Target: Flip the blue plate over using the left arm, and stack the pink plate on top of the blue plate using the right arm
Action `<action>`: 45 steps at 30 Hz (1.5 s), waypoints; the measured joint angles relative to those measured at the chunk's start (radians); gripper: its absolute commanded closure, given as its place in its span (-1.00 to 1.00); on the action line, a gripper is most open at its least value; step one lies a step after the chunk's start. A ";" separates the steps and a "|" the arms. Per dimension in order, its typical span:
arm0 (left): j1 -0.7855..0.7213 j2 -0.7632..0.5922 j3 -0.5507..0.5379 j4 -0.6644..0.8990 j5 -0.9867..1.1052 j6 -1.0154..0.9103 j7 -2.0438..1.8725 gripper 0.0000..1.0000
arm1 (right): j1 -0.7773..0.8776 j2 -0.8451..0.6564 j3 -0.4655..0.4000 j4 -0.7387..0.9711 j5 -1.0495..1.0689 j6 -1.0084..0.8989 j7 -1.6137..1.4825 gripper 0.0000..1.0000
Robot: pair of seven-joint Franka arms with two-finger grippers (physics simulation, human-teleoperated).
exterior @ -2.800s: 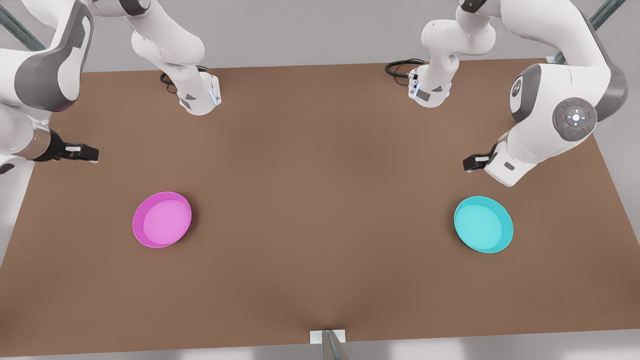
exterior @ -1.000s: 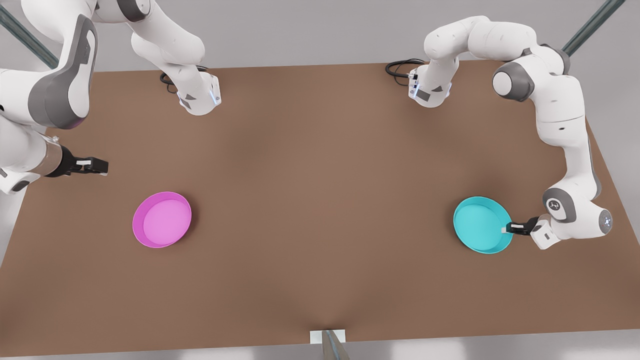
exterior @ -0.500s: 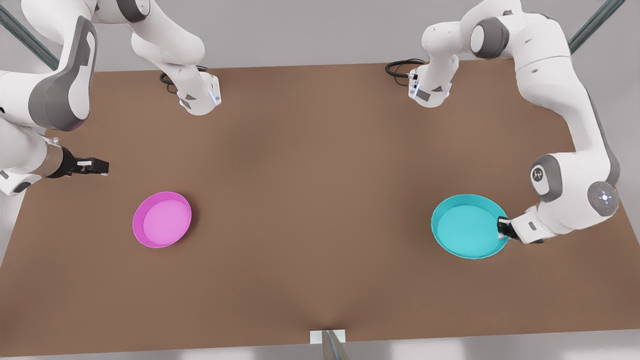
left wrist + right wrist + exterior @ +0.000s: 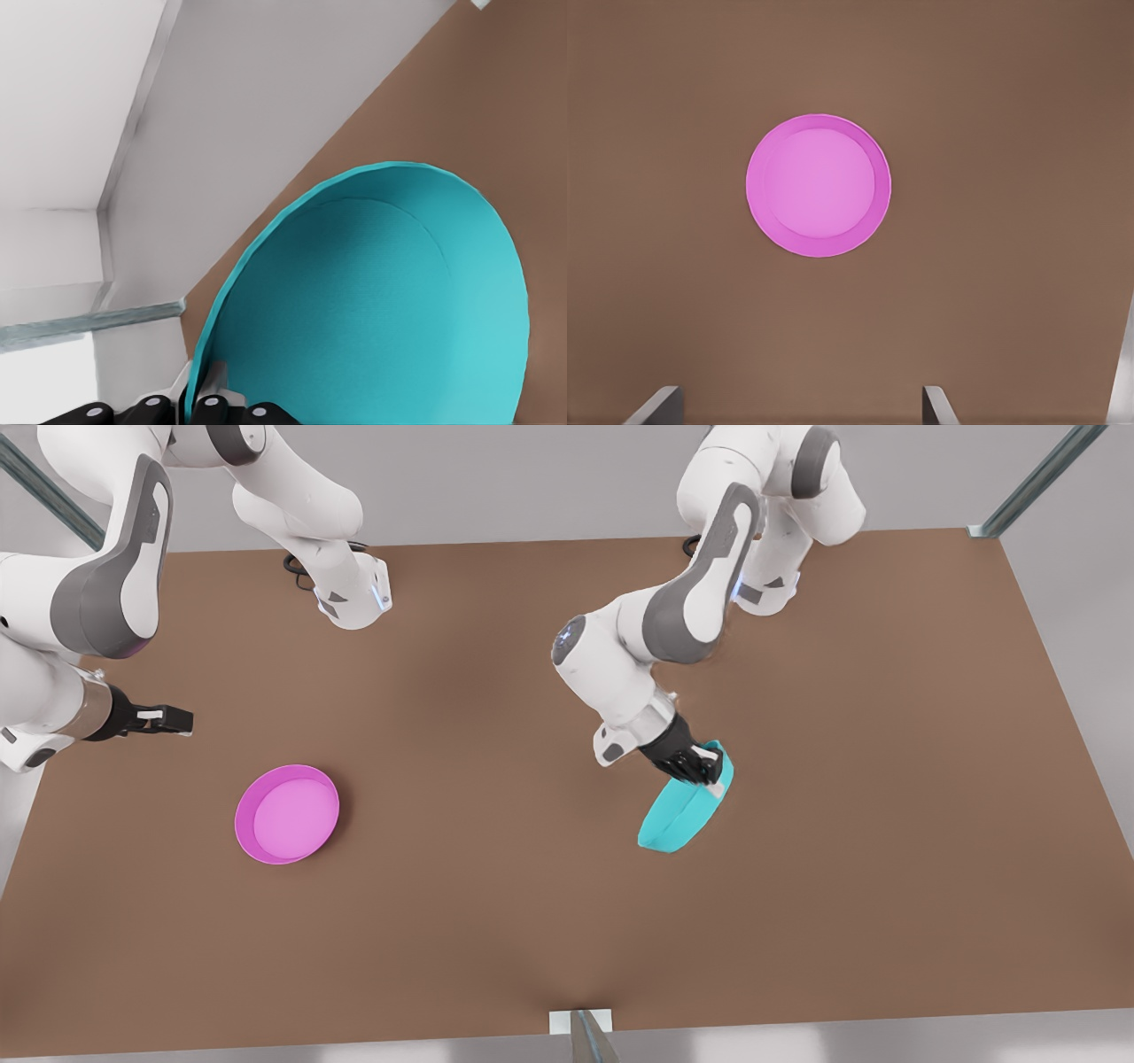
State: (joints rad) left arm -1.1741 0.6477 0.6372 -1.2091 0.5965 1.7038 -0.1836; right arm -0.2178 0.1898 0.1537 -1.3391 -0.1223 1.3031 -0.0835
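Two plates are in play on the brown table (image 4: 496, 921). The blue plate (image 4: 675, 817) is off the surface, tilted steeply on edge near the middle of the table, toward the front view's right of centre. The left gripper (image 4: 700, 766) is clamped on its upper rim, with the left arm (image 4: 673, 611) reaching down from its base at the far edge. In the left wrist view, the blue plate (image 4: 381, 310) shows its hollow inner face with the raised rim around it, and one fingertip (image 4: 215, 382) sits against the rim's edge beside the black knuckles.

The pink plate (image 4: 287, 813) lies flat and right side up on the table toward the front view's left, well apart from the blue one. The right gripper (image 4: 168, 719) hangs near the table's edge on the front view's left, beyond the pink plate and not touching it; the right arm (image 4: 97, 593) waits there. In the right wrist view, the pink plate (image 4: 819, 185) lies ahead on the bare table, and two grey fingertips (image 4: 654, 409) stand well apart with nothing between them.
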 measured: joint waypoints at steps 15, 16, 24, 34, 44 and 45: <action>-0.236 0.429 -0.007 -0.078 0.609 0.068 -1.031 0.57 | -0.003 0.011 -0.001 -0.002 0.008 -0.009 0.004 -1.00; -0.235 0.447 -0.011 -0.078 0.627 0.070 -1.099 0.57 | -0.004 0.016 0.000 -0.001 0.011 -0.010 0.004 -1.00; -0.195 0.527 -0.074 -0.078 0.693 0.092 -1.524 0.57 | -0.011 0.022 -0.001 0.000 0.021 -0.018 0.006 -1.00; -0.201 0.558 -0.130 -0.071 0.701 0.072 -1.845 -0.64 | -0.012 0.023 -0.001 0.000 0.023 -0.021 0.007 -1.00; -0.204 0.462 -0.427 0.290 0.092 0.206 -2.024 -1.00 | -0.017 0.030 -0.002 0.000 0.024 -0.021 0.007 -1.00; -0.192 0.392 -0.432 0.291 -0.031 0.218 -2.035 -1.00 | -0.021 0.039 -0.002 0.000 0.024 -0.019 0.007 -1.00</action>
State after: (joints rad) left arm -1.3657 1.0393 0.2049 -0.9177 0.5656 1.9220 -2.2186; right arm -0.2384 0.2285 0.1521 -1.3395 -0.0986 1.2839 -0.0760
